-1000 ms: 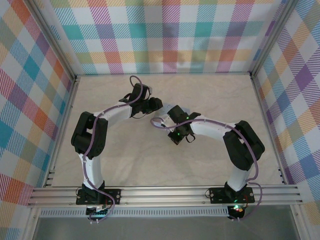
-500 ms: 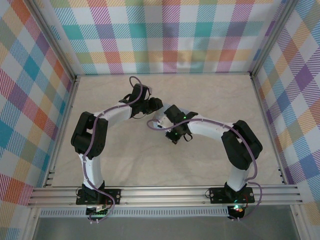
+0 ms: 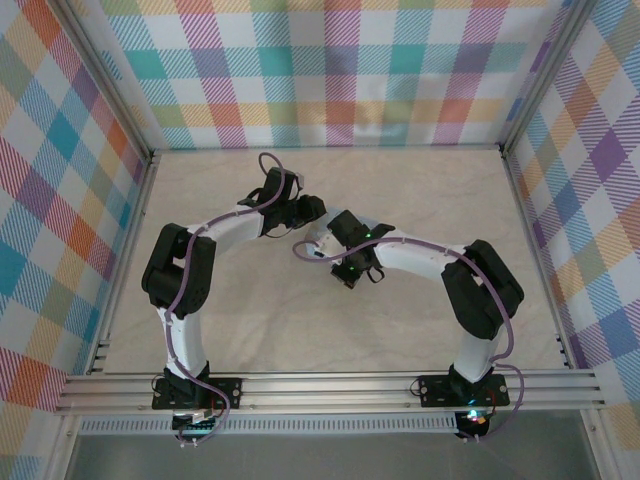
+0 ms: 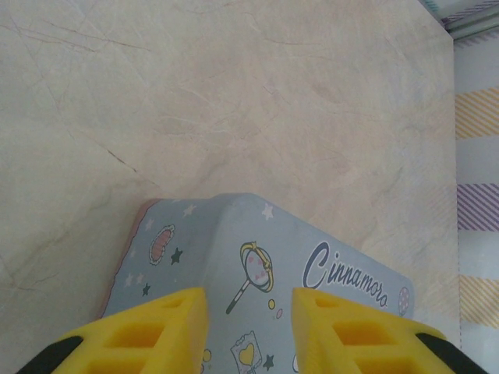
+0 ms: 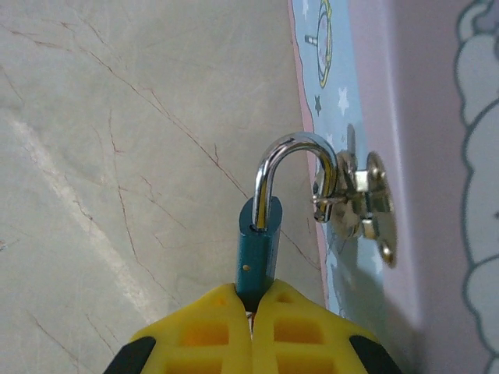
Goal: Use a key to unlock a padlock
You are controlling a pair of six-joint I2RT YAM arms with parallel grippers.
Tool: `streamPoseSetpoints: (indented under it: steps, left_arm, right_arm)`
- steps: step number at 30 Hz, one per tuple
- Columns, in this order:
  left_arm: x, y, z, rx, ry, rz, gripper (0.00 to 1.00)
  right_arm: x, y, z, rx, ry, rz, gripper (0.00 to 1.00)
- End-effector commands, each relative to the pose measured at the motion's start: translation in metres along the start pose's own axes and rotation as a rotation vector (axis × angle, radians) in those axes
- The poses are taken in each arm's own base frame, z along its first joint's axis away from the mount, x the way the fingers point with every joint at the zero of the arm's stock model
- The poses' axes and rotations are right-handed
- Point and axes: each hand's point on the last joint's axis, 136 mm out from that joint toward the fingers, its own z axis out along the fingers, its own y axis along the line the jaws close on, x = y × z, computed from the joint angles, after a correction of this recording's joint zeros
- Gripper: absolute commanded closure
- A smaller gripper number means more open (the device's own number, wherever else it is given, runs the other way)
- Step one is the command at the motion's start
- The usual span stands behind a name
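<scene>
The padlock (image 5: pixel 257 245) has a teal body and a silver shackle. The shackle's free end is out of the body and hooked through the brass hasp (image 5: pixel 360 204) of the pale blue tin (image 4: pixel 312 257). My right gripper (image 5: pixel 251 305) is shut just under the padlock's base, where a sliver of the key (image 5: pixel 249 313) shows between the yellow fingertips; the rest of the key is hidden. My left gripper (image 4: pixel 249 327) has its yellow fingers part open over the tin's printed face. In the top view the left gripper (image 3: pixel 308 212) and the right gripper (image 3: pixel 318 243) meet mid-table.
The marbled beige tabletop (image 3: pixel 430 200) spreads around both arms. Plaid walls with metal posts (image 3: pixel 525 100) stand at the back and sides. A metal rail (image 3: pixel 330 390) runs along the near edge.
The right wrist has shifted left toward the left gripper and is still moving. The left arm has hardly moved.
</scene>
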Motion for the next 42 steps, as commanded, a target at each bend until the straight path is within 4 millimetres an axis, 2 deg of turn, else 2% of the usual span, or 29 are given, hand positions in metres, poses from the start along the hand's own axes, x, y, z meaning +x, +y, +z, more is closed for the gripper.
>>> streamPoseSetpoints:
  steps: [1,13,23,29,34,42]
  left_arm:
    - [0.023,0.026,0.0,-0.068,0.078,-0.064,0.65]
    - [0.023,0.026,-0.003,-0.071,0.074,-0.06,0.65]
    - [0.023,0.026,-0.003,-0.072,0.072,-0.069,0.65]
    - [0.019,0.027,-0.007,-0.081,0.057,-0.069,0.65]
    - [0.01,0.03,-0.014,-0.074,0.028,-0.094,0.62]
    - [-0.019,0.047,-0.048,-0.114,-0.073,-0.113,0.45]
  right_arm:
    - [-0.017,0.001,-0.003,0.004,-0.031,-0.047,1.0]
    - [-0.011,0.001,-0.005,0.021,-0.035,-0.047,1.0]
    - [-0.045,0.007,-0.009,0.016,-0.112,-0.096,1.0]
    - [-0.03,0.007,-0.014,0.035,-0.106,-0.083,1.0]
    - [-0.021,0.01,-0.028,0.041,-0.141,-0.036,1.0]
    - [-0.017,0.011,-0.054,0.06,-0.238,0.049,1.0]
